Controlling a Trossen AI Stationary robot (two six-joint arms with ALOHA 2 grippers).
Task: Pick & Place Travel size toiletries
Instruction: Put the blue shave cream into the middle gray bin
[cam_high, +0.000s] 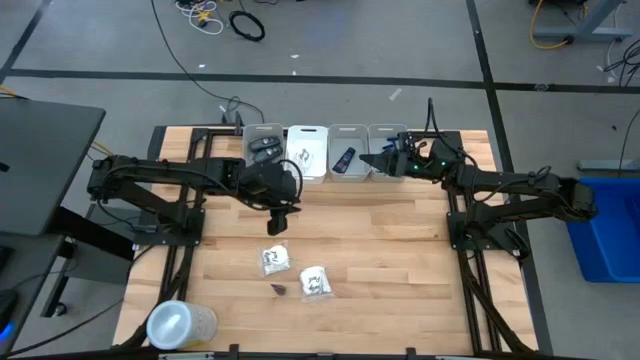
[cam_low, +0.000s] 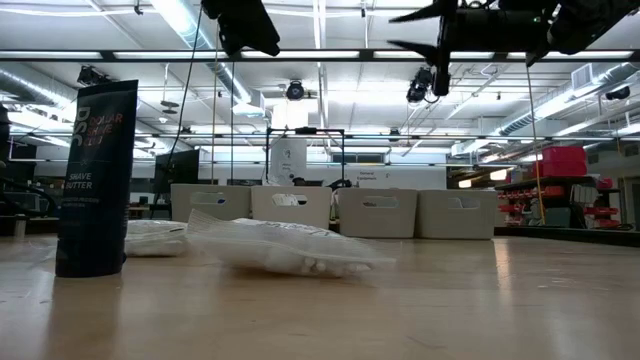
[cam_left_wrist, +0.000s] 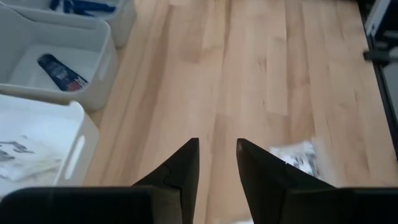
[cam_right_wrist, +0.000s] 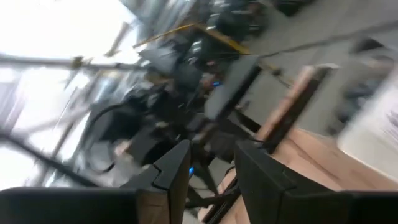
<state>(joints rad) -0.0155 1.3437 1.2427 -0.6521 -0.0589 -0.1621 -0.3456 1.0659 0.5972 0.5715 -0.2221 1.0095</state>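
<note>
Overhead, a light wooden table (cam_high: 400, 250) carries a row of four rectangular plastic bins (cam_high: 327, 152) along its far edge, and everything else is placed here by that row. The left gripper (cam_high: 277, 224) hangs in the air just in front of the row, below its two leftmost bins; its two dark fingers (cam_left_wrist: 180, 171) stand slightly apart with bare wood showing between them, holding nothing. The right gripper (cam_high: 382, 160) hovers at the row's right end, over the last bin; its fingers (cam_right_wrist: 177, 165) also show a narrow gap and nothing is visibly between them. Two small white crinkly packets (cam_high: 275, 259) with dark print lie on the wood well in front of the row, and a small dark item (cam_high: 279, 289) lies between them. Inside the row, a dark squeeze tube (cam_high: 344, 159) rests in the third bin and more white packets fill the second. A translucent cylinder (cam_high: 180, 324) lies at the table's near left corner, far from the row.
</note>
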